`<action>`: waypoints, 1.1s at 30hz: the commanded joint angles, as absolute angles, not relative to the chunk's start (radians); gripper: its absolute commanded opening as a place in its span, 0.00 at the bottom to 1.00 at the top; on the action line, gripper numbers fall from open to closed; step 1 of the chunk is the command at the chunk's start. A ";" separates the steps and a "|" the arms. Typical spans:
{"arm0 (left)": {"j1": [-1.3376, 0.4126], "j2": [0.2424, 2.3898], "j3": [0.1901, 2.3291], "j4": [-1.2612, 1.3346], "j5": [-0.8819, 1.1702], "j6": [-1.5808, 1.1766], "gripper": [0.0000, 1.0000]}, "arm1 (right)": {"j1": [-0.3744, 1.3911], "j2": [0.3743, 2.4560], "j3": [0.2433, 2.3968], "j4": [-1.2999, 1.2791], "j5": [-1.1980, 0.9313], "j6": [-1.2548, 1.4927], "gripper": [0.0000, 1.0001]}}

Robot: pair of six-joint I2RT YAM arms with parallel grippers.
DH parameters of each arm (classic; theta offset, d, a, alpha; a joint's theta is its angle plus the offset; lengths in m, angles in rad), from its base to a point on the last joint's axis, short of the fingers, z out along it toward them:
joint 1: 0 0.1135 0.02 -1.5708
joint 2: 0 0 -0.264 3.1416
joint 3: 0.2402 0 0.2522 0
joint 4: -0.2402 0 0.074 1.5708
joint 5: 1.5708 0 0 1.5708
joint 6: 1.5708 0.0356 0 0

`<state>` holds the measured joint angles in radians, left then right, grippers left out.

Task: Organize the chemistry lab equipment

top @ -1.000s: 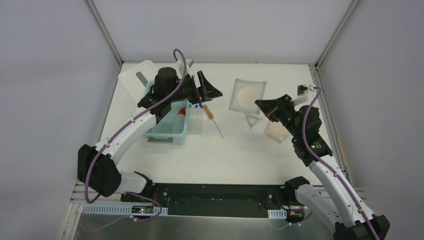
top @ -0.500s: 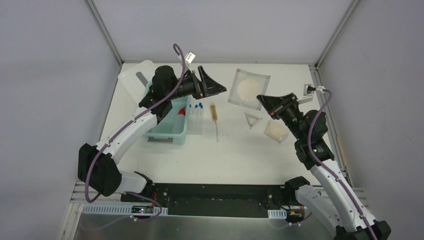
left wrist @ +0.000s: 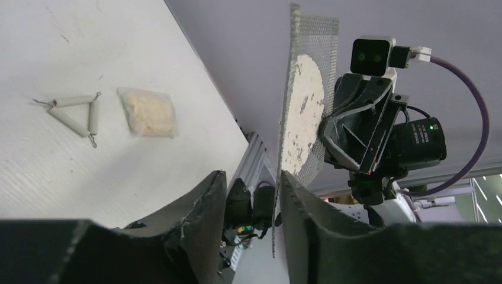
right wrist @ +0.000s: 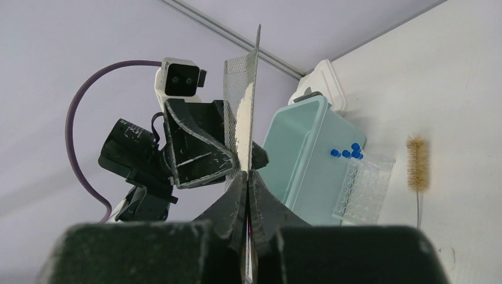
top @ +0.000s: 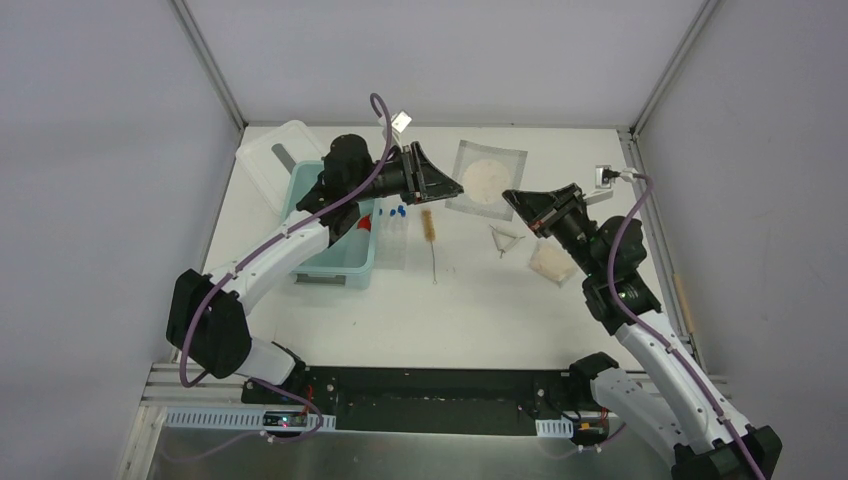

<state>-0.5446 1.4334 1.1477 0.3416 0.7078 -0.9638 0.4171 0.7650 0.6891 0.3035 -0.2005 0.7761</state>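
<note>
Holding the wire gauze (top: 484, 178) in the air above the bench (top: 480, 300), your right gripper (right wrist: 247, 175) is pinched tight on one edge. Your left gripper (left wrist: 253, 175) has its fingers apart, straddling the opposite edge, with the mesh against one finger. The blue-capped tubes (top: 398, 211) stand in the tube rack (top: 392, 245), just beside the teal bin (top: 335, 270).

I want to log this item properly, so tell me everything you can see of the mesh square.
The mesh square is thin grey wire gauze with a round, speckled white patch in its middle. It is held in the air between the arms. The right fingers pinch one side, and the left fingers straddle the other with a gap showing.
</note>
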 commanded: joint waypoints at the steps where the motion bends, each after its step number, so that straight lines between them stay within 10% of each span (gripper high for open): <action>1: -0.555 1.434 1.193 0.407 0.742 -0.965 0.29 | 0.427 0.774 0.690 0.369 -0.215 0.781 0.00; 8: -0.556 1.429 1.184 0.383 0.737 -0.945 0.00 | 0.431 0.776 0.691 0.319 -0.185 0.758 0.00; 19: -0.532 1.341 1.310 -0.088 0.565 -0.585 0.00 | 0.430 0.742 0.738 0.103 -0.093 0.642 0.87; 33: -0.106 1.222 1.296 -0.513 0.540 -0.395 0.00 | 0.354 0.833 0.855 -0.350 0.174 0.527 0.97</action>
